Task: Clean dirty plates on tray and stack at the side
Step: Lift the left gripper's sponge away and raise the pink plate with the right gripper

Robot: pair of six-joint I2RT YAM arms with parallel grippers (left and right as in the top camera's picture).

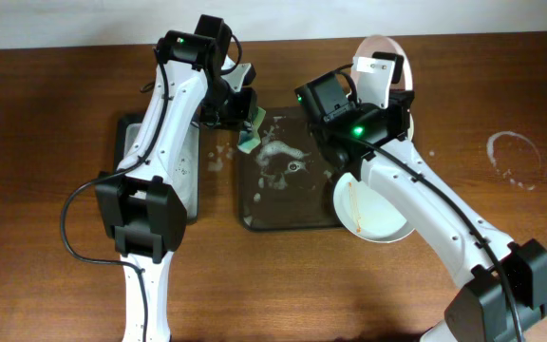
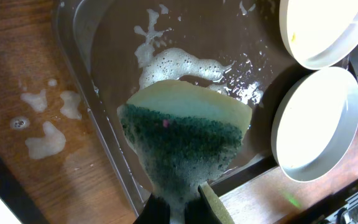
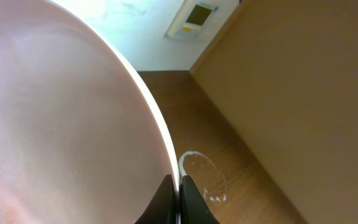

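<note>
- The left fingers [image 2: 182,208] are clamped on a sponge [image 2: 185,124], yellow on one face and dark green on the other, wet and sagging.
- The sponge hangs over the far left corner of the large tray [image 1: 273,204], well above its wet floor, near a patch of white foam [image 2: 179,62].
- The right fingers [image 3: 178,196] are pinched together on the rim of the held plate [image 3: 61,124].
- The held plate is lifted off the counter [image 1: 46,142] and tilted up on edge beyond the far right corner of the large tray.
- A second plate [image 1: 364,214] lies flat at the right end of the large tray, overhanging its rim, partly under the right arm; an orange-brown smear shows on it.
- A narrow tray [image 1: 190,180] sits just left of the large tray, mostly under the left arm.
- Foam drops [image 2: 45,134] lie on the counter beside the large tray's left rim.
- A white ring mark [image 1: 513,157] is on the counter far to the right.
</note>
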